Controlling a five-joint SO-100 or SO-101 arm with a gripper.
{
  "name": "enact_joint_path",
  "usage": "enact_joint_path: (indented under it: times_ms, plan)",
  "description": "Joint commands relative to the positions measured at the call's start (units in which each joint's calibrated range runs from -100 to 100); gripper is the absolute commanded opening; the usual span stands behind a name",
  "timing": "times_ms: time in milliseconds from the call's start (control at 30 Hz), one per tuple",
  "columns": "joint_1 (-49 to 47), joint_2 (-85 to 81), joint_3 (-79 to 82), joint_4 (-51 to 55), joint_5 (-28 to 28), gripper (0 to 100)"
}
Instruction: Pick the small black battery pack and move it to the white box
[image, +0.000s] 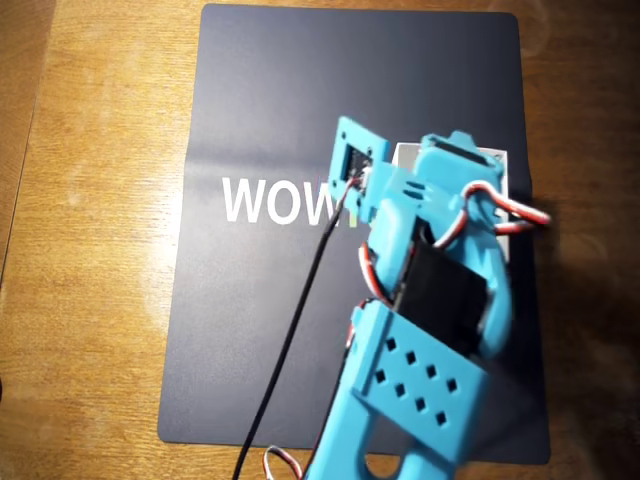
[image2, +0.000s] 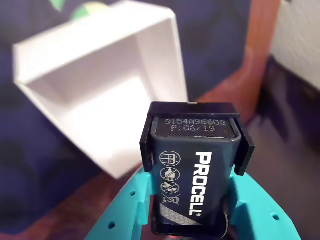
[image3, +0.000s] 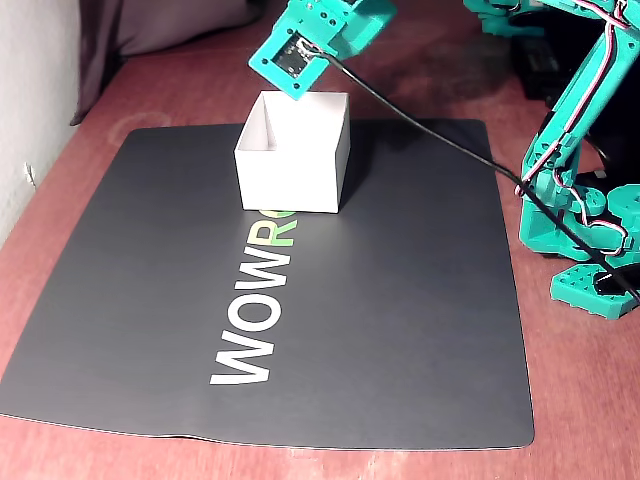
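In the wrist view, I see the white box (image2: 107, 95) at left, open and empty. Right of it, my end effector (image2: 195, 165) is clenched on the small black battery pack (image2: 192, 170), held above the dark mat (image3: 400, 300) on the worktop (image: 90, 200). I judge the carry step nearly done. Next move: centre over the opening, lower, then release.

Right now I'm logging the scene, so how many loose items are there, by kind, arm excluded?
Small black rectangular PROCELL battery pack: 1
Square white open cardboard box: 1
Dark rectangular mat with WOW lettering: 1
Total: 3
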Motion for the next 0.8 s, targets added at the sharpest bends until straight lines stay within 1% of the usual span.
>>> enact_joint_path:
  times_ms: [0, 100, 767]
  plan:
    - [1.6, 0.2, -2.9, -3.9, 0.1, 7]
    - [2.7, 2.8, -2.9, -5.6, 0.1, 7]
    - [2.0, 13.7, -2.8, -5.5, 0.0, 7]
